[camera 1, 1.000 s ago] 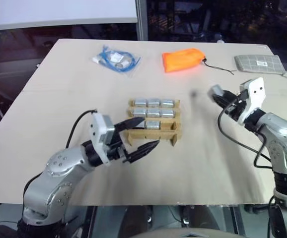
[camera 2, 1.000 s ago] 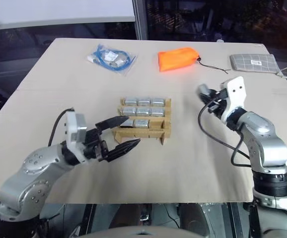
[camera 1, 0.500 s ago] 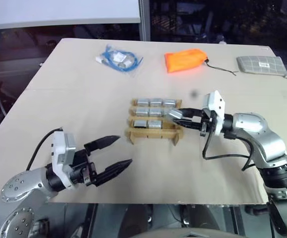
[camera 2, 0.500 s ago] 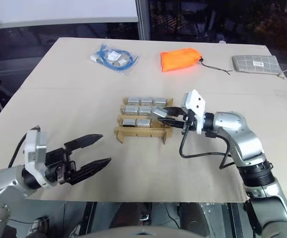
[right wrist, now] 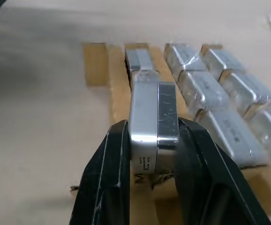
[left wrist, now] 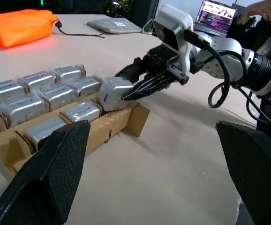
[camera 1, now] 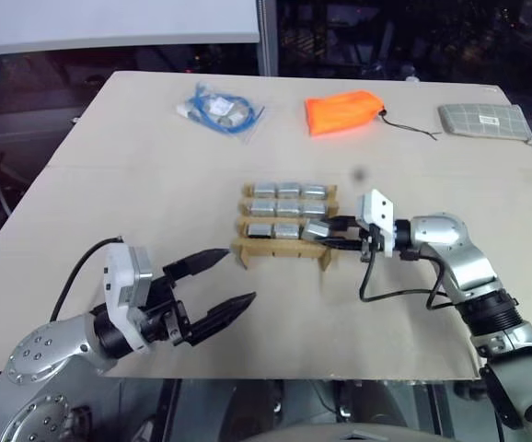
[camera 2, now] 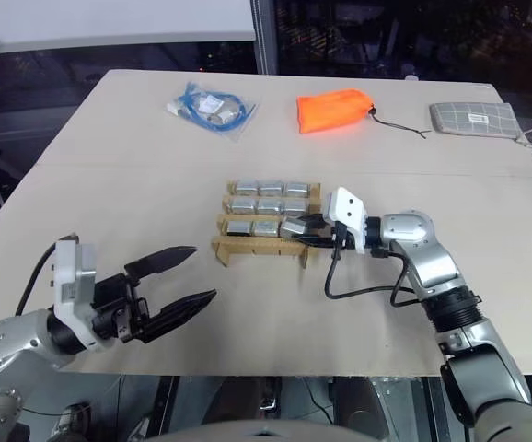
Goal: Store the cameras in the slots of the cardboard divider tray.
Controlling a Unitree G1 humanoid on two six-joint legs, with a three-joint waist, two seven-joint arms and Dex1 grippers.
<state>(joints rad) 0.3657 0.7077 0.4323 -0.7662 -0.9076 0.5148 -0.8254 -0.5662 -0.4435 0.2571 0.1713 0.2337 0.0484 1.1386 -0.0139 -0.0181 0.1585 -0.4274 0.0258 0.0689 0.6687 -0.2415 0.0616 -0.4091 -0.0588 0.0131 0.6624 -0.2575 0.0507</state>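
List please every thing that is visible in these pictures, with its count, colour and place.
Cameras in tray: eight, silver-grey; three in the far row, three in the middle row, two in the near row.
Held camera: one, silver-grey, at the near right slot, between the right jaws.
Cardboard divider tray: one, brown, table centre.
Pouch: one, orange, far side.
Checked pouch: one, grey, far right corner.
Bagged cable: one, blue, far left.
Table: one, beige.
Laptop: one, lit screen, beyond the table, a person's hand at it.
Left gripper: jaws open, black, near left.
Right gripper: black, shut on the camera.
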